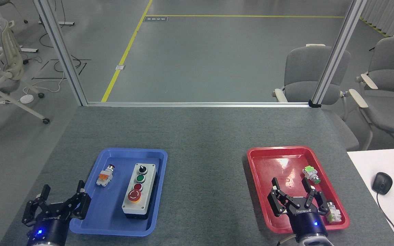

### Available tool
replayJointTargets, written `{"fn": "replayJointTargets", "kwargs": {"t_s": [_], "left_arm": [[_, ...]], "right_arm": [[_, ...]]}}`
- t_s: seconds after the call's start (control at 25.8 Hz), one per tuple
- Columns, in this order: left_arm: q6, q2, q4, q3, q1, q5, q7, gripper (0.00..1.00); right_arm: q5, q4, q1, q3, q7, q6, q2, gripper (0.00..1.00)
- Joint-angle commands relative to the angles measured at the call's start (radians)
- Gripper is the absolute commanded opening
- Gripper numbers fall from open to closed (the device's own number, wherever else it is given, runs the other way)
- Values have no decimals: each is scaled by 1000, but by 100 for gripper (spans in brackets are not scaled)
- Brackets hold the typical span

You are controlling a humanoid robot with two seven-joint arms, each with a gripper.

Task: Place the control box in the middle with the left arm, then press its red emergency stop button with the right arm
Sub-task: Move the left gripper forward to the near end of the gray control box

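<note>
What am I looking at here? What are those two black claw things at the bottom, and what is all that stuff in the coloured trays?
This one picture is taken from the robot's own head, looking down at its table. The black claws are its grippers, its hands: the left gripper and the right gripper. Both are open and hold nothing.

On the grey felt table lie two trays. The blue tray holds the control box, a grey box with a knob and buttons in a row; the biggest is the red emergency stop button. Beside it lies a small loose switch. The red tray holds two more small switches, one green-capped and one partly hidden behind the right gripper.

The felt between the trays is bare.
</note>
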Motion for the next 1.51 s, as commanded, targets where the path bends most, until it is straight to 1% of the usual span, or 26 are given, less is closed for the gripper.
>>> {"fn": "replayJointTargets", "kwargs": {"t_s": [0.0,0.12,0.27,0.35,0.54,0.62,0.7,0.89,0.97,1.08,1.2,1.28,1.36,1.47], "left_arm": [[1,-1,0,1,3,8,8,99],[3,-6,-3,3,6,14,19,99],[-2,-1,-3,3,8,14,16,99],[-2,-4,-10,3,8,12,17,99],[-2,-6,-12,1,11,12,14,99],[-2,-6,-12,0,13,12,12,99],[-2,-6,-12,-2,13,12,11,99],[-2,-6,-20,-11,14,-2,8,99],[-2,-1,-27,-11,42,-5,6,99],[-2,2,-78,-12,89,-8,0,99],[3,-4,-105,-45,126,-43,-18,99],[13,-18,-102,-75,126,-95,-18,99],[15,-50,-99,-101,126,-153,-21,99],[15,-132,-87,-118,114,-248,-35,99]], "right_arm": [[7,-16,18,8,3,-3,1,98],[53,-18,24,40,-2,6,6,97],[104,-18,24,45,-2,79,23,97],[117,-18,24,45,-2,96,24,97],[116,-18,24,46,-5,139,34,96],[116,-18,24,46,-5,144,35,96],[116,-18,24,56,-6,145,44,94],[117,-18,24,60,-5,144,49,94],[116,-18,26,60,-5,144,47,94],[119,-14,26,60,-5,145,47,95],[120,-16,27,60,-6,144,49,95],[122,-16,32,60,-6,145,49,96],[123,-16,33,60,-6,144,47,96],[130,-16,33,57,-5,144,49,96]]}}
